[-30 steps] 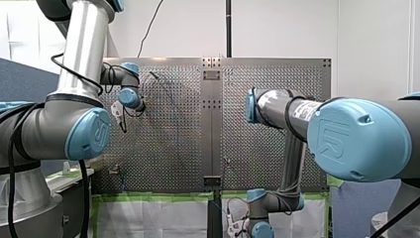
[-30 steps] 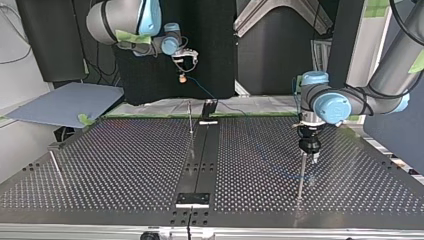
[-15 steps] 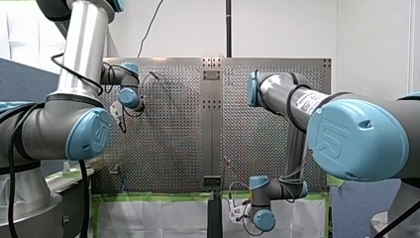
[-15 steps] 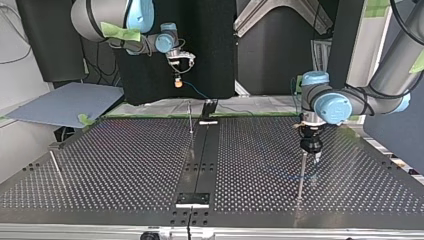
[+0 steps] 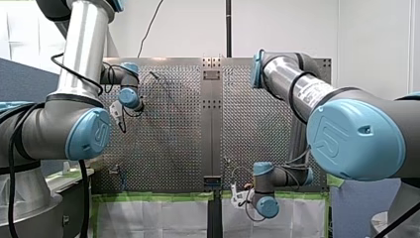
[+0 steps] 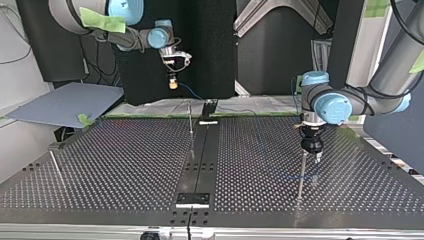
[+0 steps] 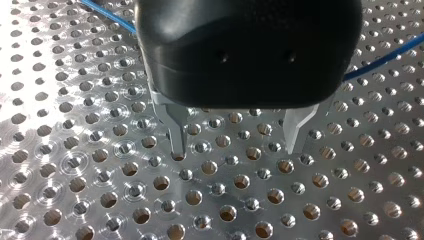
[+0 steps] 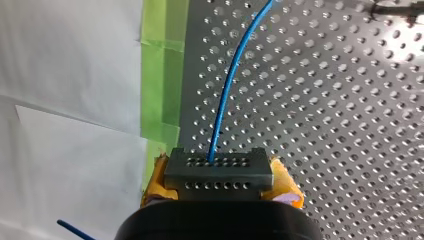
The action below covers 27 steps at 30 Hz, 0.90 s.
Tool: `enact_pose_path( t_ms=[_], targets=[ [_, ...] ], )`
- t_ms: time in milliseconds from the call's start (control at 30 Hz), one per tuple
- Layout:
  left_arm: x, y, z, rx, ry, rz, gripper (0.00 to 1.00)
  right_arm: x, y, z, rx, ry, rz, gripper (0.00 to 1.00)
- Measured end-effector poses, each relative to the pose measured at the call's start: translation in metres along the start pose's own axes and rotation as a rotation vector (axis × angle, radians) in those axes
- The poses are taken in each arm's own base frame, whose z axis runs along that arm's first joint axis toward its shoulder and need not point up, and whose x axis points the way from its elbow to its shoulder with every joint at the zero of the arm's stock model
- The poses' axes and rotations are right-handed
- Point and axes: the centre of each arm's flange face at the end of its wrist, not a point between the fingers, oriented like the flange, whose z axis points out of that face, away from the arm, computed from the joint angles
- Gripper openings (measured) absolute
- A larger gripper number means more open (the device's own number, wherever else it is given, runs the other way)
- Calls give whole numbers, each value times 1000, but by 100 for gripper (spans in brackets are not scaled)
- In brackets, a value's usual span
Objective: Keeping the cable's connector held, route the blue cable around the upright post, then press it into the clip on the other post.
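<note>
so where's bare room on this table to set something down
Bare: the table between the top view's left post and the centre strip. Crowded: beyond the strip, my left claw, the right post and the blue cable.

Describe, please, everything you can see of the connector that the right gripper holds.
The connector is a dark grey rectangular block, plastic by its look, with two rows of small holes across its face. The blue cable leaves it from the row farther from the gripper and runs out over the perforated table. My right gripper is shut on it, one yellow pad against each short end.
</note>
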Motion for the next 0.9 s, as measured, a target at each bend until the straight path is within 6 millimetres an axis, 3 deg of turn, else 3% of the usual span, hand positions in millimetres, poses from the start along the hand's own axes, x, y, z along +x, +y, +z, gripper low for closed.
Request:
enact_pose_path(
  t_ms=[300,600,900],
  targets=[
    [0,-2,-1,2,0,-5,94,25,14,-15,0,19,27,0],
    [1,-3,-1,1,-1,-31,94,17,23,-39,22,-6,56,0],
    [4,-7,-4,-10,0,-98,96,15,26,-41,26,-13,59,0]
  ],
)
